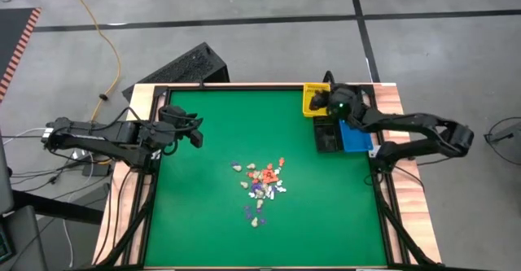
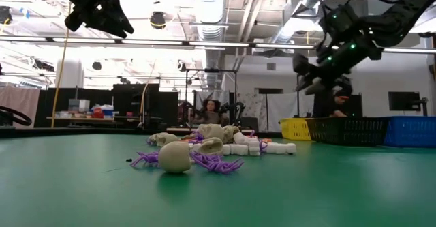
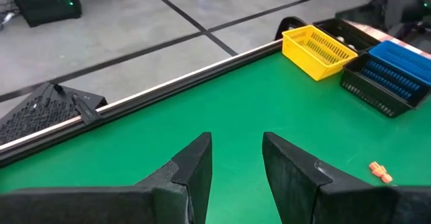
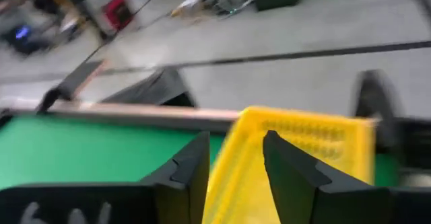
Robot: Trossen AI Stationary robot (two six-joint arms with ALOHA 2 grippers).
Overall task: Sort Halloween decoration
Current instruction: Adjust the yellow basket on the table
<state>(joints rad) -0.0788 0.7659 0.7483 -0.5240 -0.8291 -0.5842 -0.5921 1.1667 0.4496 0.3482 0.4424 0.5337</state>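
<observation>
**benchrat:** Table (image 1: 203,141) first, biggest thing there: green mat, both arms sat up at the far half. Right arm was over the four bins at the far right corner, yellow bin (image 1: 313,100), two black bins (image 1: 326,135), blue bin (image 1: 355,135). Left arm hung above the left side of the mat.

**servo_sam:** And the grippers?

**benchrat:** Right gripper (image 4: 232,160) hovered over the yellow bin's rim, fingers parted with a narrow gap, nothing between them that I could see. Left gripper (image 3: 236,163) was much the same, a narrow gap and empty, pointed across the mat toward the bins.

**servo_sam:** So where was the Halloween decoration?

**benchrat:** Halloween decoration (image 1: 262,188) was a loose heap near the mat's middle, a bit toward the near edge, strung out roughly far-to-near. Cream, orange and purple bits all mixed up. From the right gripper it lay toward the near edge and leftward; from the left gripper, toward the near edge and rightward. My guess is both were about equally far, so either could go for the next pick.
</observation>
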